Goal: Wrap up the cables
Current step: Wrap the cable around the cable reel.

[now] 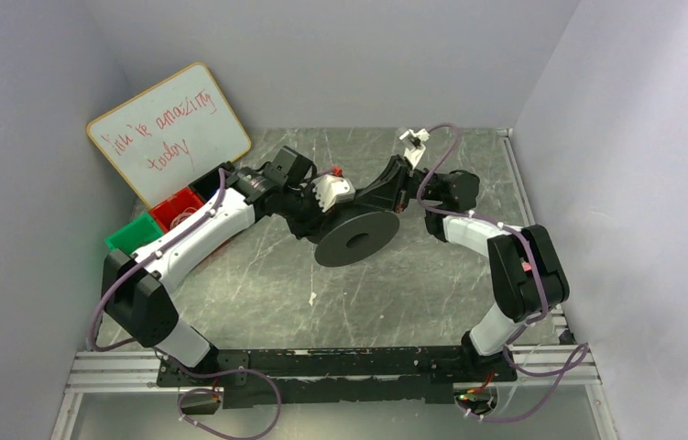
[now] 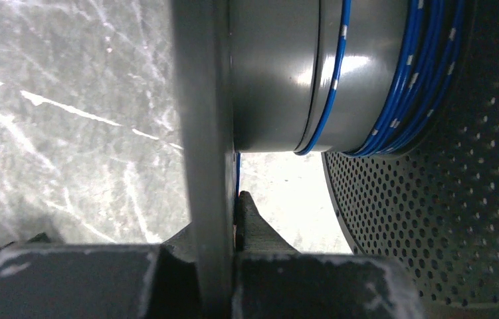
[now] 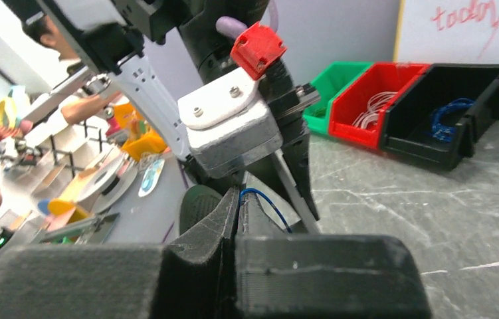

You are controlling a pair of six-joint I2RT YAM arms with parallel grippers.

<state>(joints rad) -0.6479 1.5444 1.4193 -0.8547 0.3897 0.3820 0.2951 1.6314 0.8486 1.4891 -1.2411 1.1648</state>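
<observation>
A grey marbled surface point(image 1: 257, 293) lies between pale walls, with a whiteboard point(image 1: 170, 128) leaning at the far left. At the centre, the left end effector point(image 2: 223, 219) is clamped narrow on one flange of a dark spool point(image 1: 356, 236). The core carries turns of blue cable point(image 2: 399, 80). The right end effector point(image 3: 238, 199), pinched tight, holds a strand of it near the spool.

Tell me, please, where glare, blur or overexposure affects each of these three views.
Left wrist: a white glare patch sits on the grey spool drum beside the thin blue wire, and the close grey spool flange is blurred. Right wrist: the black right gripper is soft, the room behind washed out. Top external: even, sharp.
</observation>
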